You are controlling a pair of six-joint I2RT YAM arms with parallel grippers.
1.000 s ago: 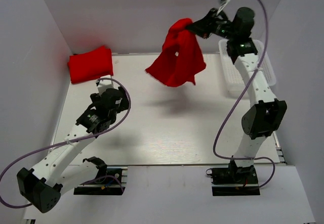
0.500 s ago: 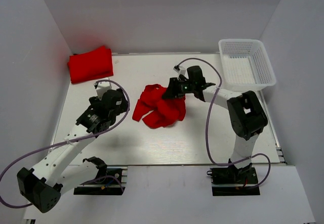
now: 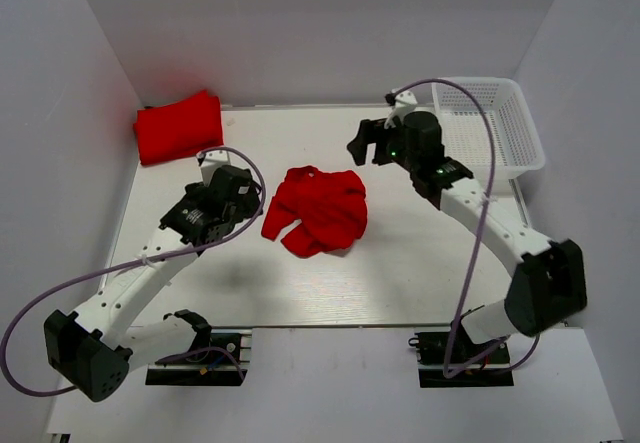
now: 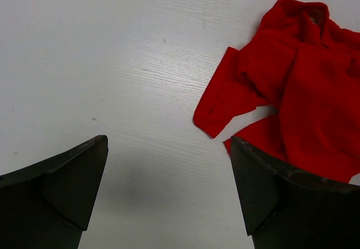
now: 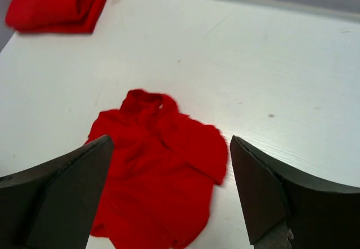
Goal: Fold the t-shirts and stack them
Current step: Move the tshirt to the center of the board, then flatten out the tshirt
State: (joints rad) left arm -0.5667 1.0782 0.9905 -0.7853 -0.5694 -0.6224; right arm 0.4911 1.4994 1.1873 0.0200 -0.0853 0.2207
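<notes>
Across the counter (image 3: 420,253) from above lay two t-shirts, a crumpled t-shirt (image 3: 318,210) mid-counter and a folded t-shirt (image 3: 178,127) far left, plus one basket (image 3: 510,128) far right. Left wrist: the left fingers (image 4: 62,187) stood spread, empty, near the crumpled one. Right wrist: the right fingers (image 5: 67,187) gaped empty over it.

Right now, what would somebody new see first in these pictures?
The crumpled red t-shirt in the middle of the white table jumps out first. A folded red t-shirt lies in the far left corner, and a white mesh basket sits far right. The left gripper and right gripper are both open and empty.
</notes>
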